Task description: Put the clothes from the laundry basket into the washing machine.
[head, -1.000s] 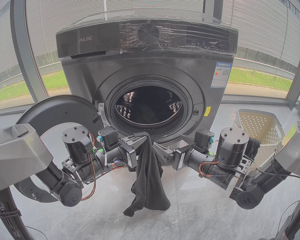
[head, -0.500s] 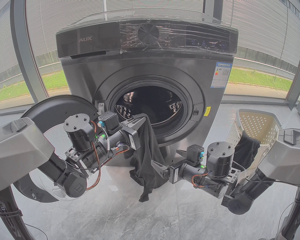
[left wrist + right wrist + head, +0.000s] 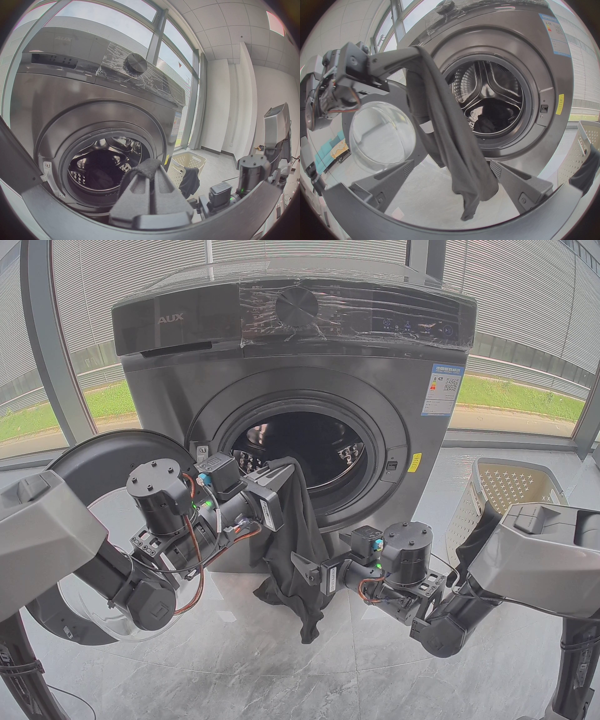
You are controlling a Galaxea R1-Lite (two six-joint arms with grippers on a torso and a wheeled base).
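Centrally, the washer (image 3: 294, 365) stands with its door (image 3: 119, 465) swung open. The right wrist view shows a dark cloth (image 3: 487, 120) at the bottom of the drum (image 3: 487, 78). The left gripper (image 3: 284, 470) is clamped on a dark garment (image 3: 300, 534) at the lower left edge of the opening, and the fabric hangs down. The right gripper (image 3: 451, 165) is spread wide lower down, with the garment's tail between its jaws. The left wrist view shows another dark piece (image 3: 189, 181) draped over the rim of the basket (image 3: 187, 157).
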